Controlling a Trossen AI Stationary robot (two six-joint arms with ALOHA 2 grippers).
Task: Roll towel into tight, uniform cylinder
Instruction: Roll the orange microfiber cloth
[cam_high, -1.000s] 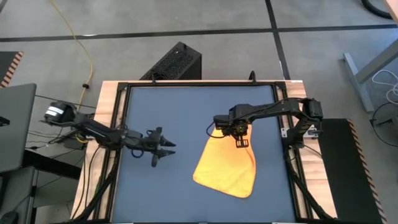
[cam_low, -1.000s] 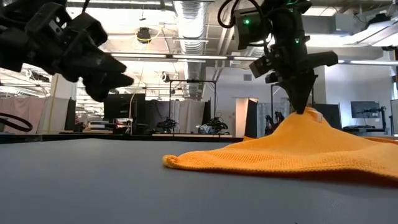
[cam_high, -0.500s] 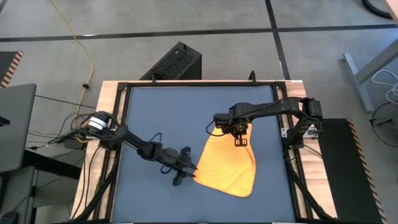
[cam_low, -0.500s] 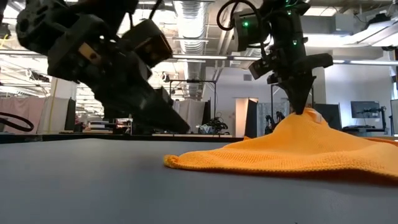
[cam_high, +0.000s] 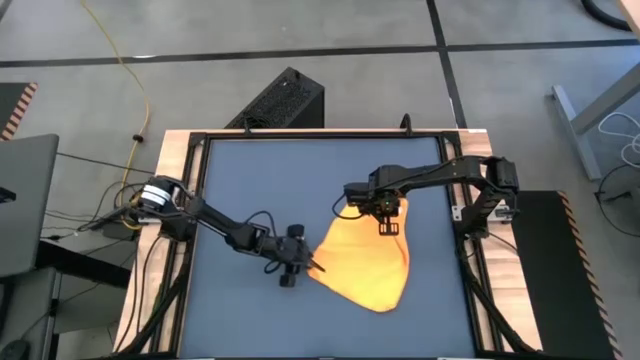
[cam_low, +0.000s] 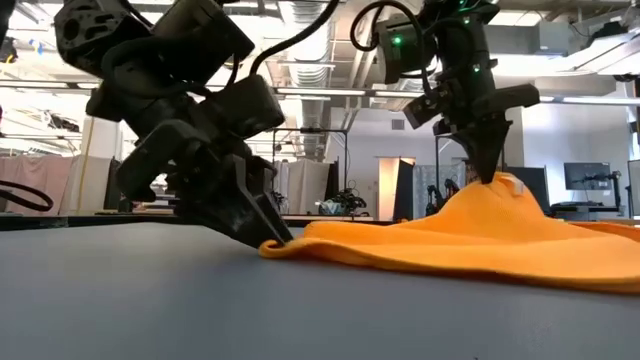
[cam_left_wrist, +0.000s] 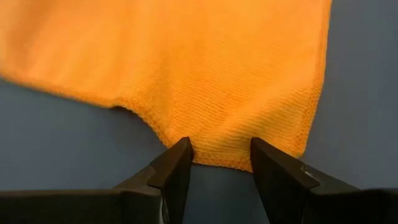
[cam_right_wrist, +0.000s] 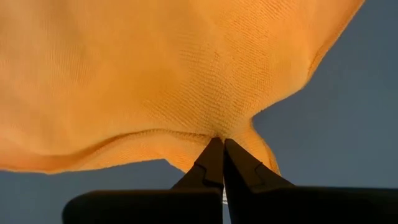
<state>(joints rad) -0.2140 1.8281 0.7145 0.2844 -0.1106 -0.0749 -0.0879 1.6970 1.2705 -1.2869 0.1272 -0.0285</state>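
The yellow towel (cam_high: 365, 265) lies unrolled on the dark blue tabletop (cam_high: 260, 180), peaked at its far corner where the right hand (cam_high: 388, 226) is pinched shut on a bit of cloth, apparently to pin that end and keep the fabric taut. The left hand (cam_high: 311, 268) sits low at the towel's near-left corner with its fingers (cam_left_wrist: 174, 171) apart, the hem just between their tips and not yet clamped. Judged from this, it is lining up a grip on that corner to straighten the cloth before rolling.
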